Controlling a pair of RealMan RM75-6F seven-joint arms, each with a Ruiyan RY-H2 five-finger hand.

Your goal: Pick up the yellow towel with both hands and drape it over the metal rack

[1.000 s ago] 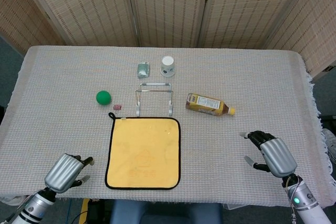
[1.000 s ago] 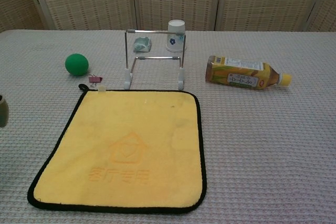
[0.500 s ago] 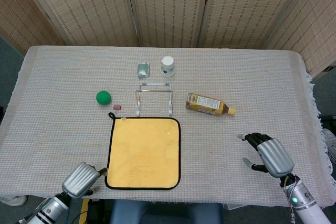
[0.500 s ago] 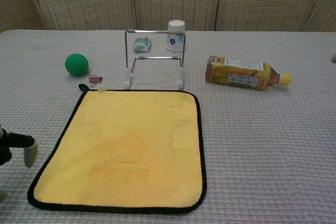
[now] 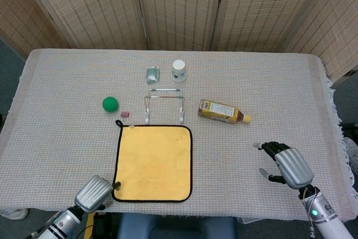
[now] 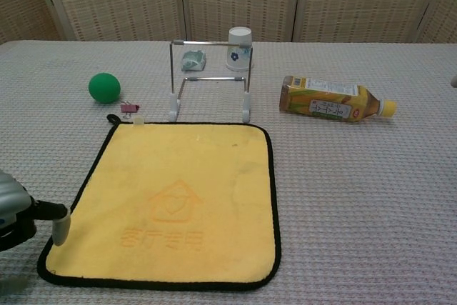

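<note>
The yellow towel point(image 5: 152, 163) with black edging lies flat at the table's near middle, also seen spread out in the chest view point(image 6: 171, 201). Just behind it stands the metal rack point(image 5: 164, 104), upright and bare point(image 6: 210, 80). My left hand point(image 5: 94, 193) hovers at the towel's near left corner; in the chest view point(image 6: 21, 216) one fingertip point(image 6: 61, 226) reaches over the black edge, and nothing is held. My right hand point(image 5: 288, 162) is far to the towel's right, fingers spread, holding nothing.
A green ball point(image 5: 110, 103) and a pink clip point(image 5: 125, 114) lie left of the rack. Behind it are a paper cup point(image 5: 178, 70) and a small greenish packet point(image 5: 152, 74). A tea bottle point(image 5: 222, 111) lies on its side to the right.
My left hand has moved right and nearer the table edge, from well left of the towel to its near left corner. My right hand has barely shifted.
</note>
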